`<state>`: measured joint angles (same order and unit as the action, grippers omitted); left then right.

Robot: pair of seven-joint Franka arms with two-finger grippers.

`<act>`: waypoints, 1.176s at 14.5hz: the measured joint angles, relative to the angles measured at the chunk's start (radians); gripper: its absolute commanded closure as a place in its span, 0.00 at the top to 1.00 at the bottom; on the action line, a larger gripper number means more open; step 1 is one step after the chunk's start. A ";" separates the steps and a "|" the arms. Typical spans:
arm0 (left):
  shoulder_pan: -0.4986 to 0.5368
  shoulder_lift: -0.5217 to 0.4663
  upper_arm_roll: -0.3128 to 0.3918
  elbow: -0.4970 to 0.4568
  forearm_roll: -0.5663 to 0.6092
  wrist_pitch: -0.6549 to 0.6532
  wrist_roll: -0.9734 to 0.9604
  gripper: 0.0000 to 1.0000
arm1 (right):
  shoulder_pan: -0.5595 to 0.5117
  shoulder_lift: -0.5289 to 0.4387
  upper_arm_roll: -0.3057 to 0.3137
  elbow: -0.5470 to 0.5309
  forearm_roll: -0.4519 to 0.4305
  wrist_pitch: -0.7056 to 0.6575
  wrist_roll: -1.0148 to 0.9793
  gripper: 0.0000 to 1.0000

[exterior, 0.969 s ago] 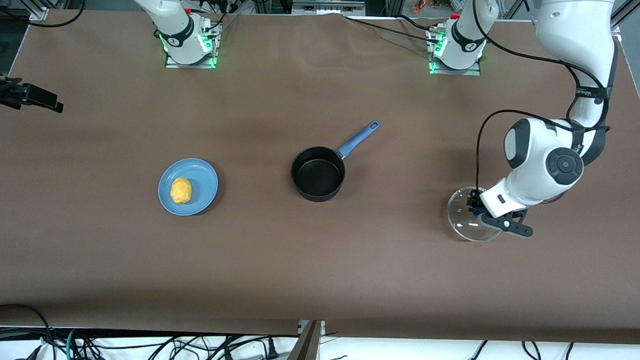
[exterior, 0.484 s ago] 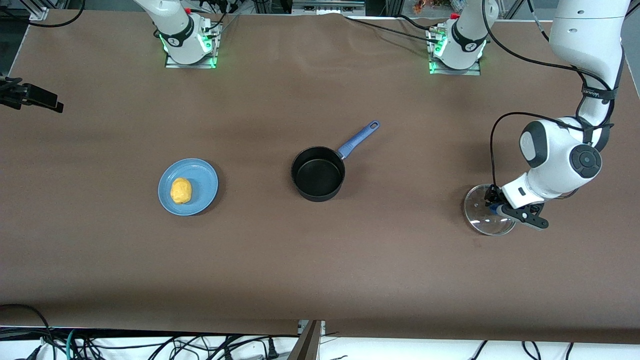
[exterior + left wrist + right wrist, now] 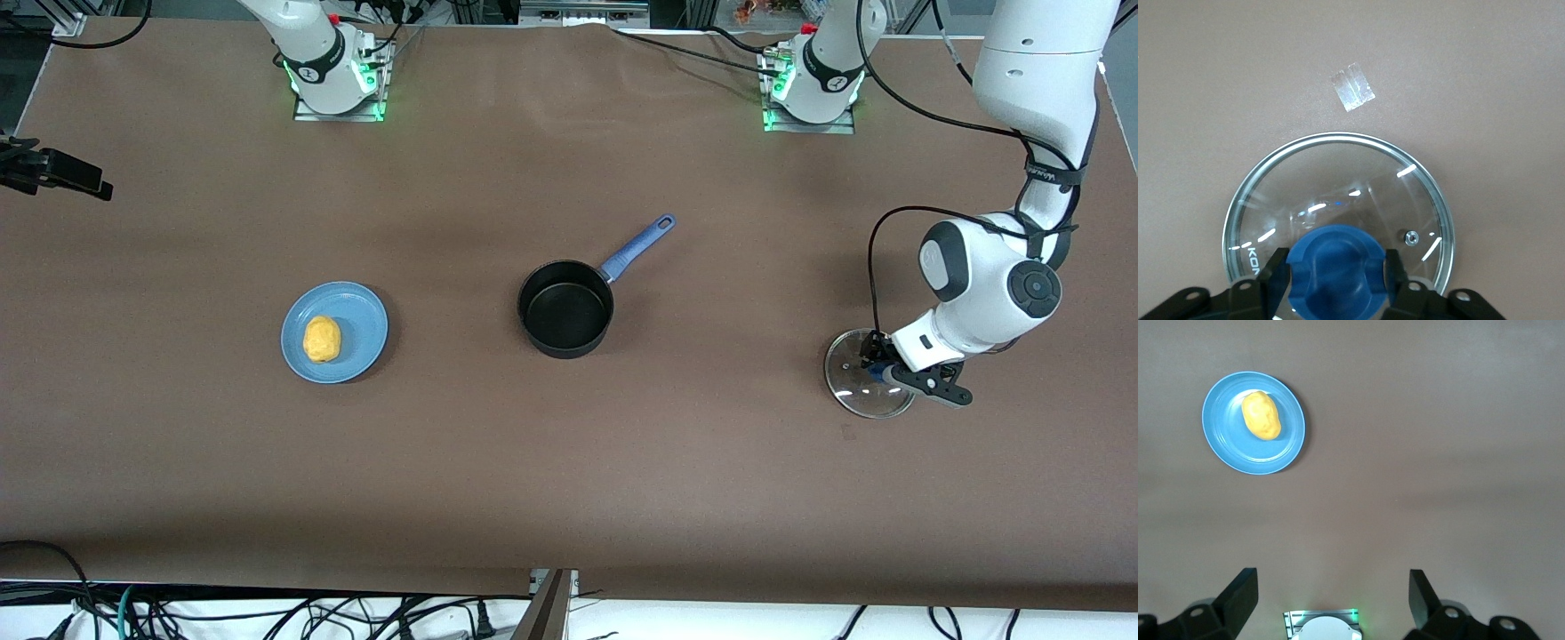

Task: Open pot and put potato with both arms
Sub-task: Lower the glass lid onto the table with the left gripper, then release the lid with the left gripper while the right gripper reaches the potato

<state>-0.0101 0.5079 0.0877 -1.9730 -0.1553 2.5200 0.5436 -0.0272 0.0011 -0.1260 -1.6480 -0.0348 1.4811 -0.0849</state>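
Left gripper [image 3: 1331, 273] is found clamped on the blue knob [image 3: 1335, 267] of the glass lid [image 3: 867, 384], low at the table near the left arm's end, well apart from the open pot [image 3: 565, 308]. Right gripper [image 3: 1331, 597] is seen spread, held high and waiting, with the potato [image 3: 322, 339] lying on the blue plate [image 3: 360, 313] toward the right arm's end. Nothing is observed between plate and pot; the right arm is judged nearer the potato.

Left gripper [image 3: 1335, 267] low, jaws clamped (right gripper [image 3: 1331, 597] waits high, jaws spread).
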 measured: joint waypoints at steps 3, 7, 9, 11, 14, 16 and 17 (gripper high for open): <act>0.000 -0.012 -0.003 0.022 -0.003 -0.047 -0.012 1.00 | 0.000 0.007 0.000 -0.003 0.000 0.001 0.000 1.00; -0.004 -0.083 -0.016 0.141 -0.004 -0.328 -0.105 1.00 | 0.031 0.090 0.021 -0.026 0.017 0.011 0.007 1.00; -0.006 -0.123 -0.020 0.221 -0.004 -0.485 -0.154 1.00 | 0.075 0.153 0.027 -0.028 0.054 0.060 0.055 1.00; -0.007 -0.157 -0.024 0.302 0.003 -0.626 -0.203 1.00 | 0.129 0.218 0.031 -0.030 0.069 0.113 0.088 1.00; -0.008 -0.211 -0.047 0.416 0.035 -0.810 -0.311 1.00 | 0.199 0.324 0.033 -0.037 0.070 0.248 0.112 1.00; -0.009 -0.250 -0.075 0.475 0.074 -0.912 -0.390 1.00 | 0.215 0.387 0.033 -0.054 0.070 0.352 0.114 1.00; -0.009 -0.266 -0.089 0.497 0.093 -0.955 -0.422 1.00 | 0.214 0.412 0.033 -0.072 0.070 0.405 0.114 1.00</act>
<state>-0.0192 0.2417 -0.0017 -1.4764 -0.0621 1.5648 0.1218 0.1871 0.4128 -0.0933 -1.7202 0.0352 1.8866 0.0289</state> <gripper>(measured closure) 0.000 0.000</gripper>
